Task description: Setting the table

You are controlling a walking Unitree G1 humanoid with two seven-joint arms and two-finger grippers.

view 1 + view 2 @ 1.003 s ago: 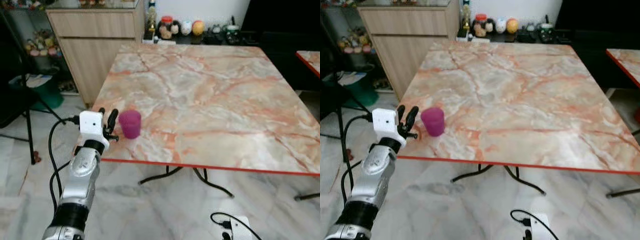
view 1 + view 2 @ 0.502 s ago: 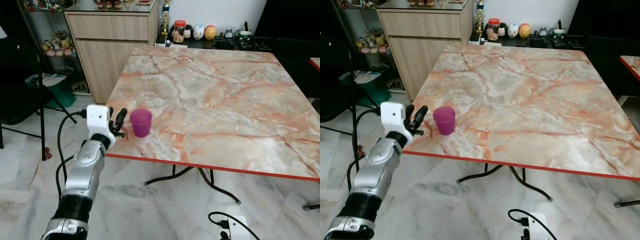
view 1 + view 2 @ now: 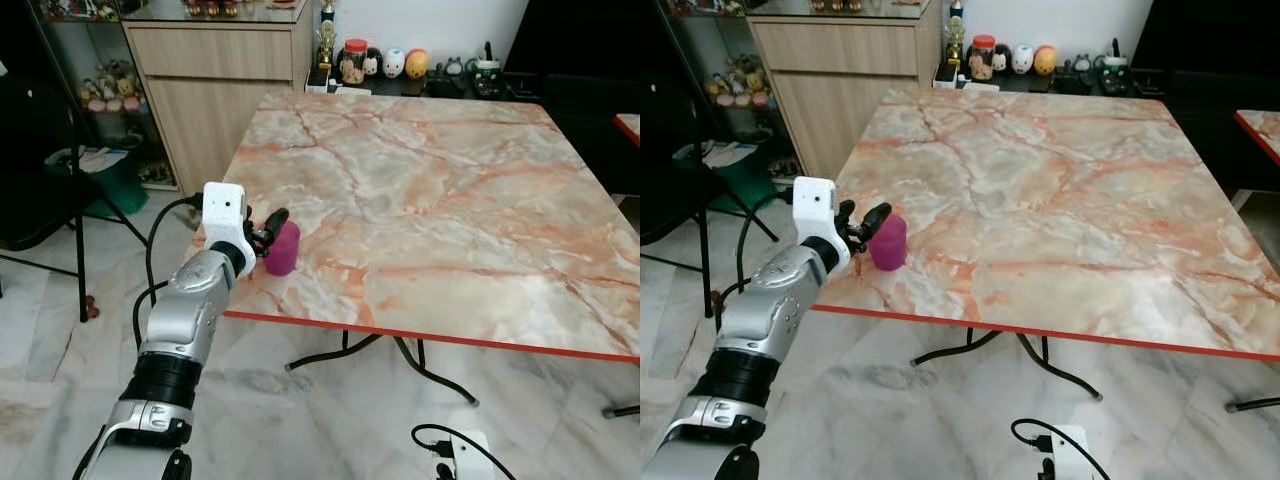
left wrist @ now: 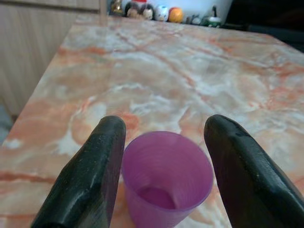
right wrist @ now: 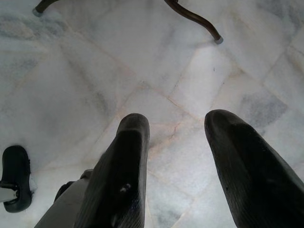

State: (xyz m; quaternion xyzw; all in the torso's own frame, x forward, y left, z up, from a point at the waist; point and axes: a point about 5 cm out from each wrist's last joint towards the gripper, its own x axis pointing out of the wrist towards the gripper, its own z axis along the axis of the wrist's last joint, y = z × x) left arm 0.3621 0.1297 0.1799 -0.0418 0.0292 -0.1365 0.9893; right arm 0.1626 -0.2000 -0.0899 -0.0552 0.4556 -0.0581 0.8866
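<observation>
At the far left, beyond the table, a dark chair (image 3: 40, 190) and a green bin (image 3: 105, 175) stand on the pale floor beside a wooden cabinet (image 3: 215, 75). Nearer in, the left gripper (image 3: 268, 228) is closing the gap on the purple cup (image 3: 283, 248): half a second ago its fingers stood just beside the cup, and now they are still a little short of it, neither finger (image 4: 90, 175) touching the cup yet. The fingers are spread wide, not yet clamped. The cup stands upright and empty at the near left corner of the marble table (image 3: 450, 190), close to the red edge. This reads as the last of the reach, so a squeeze would be the likely next step before the cup can be carried to a place setting. To the right, the right gripper (image 5: 173, 156) hangs idle over the floor, fingers wide apart.
</observation>
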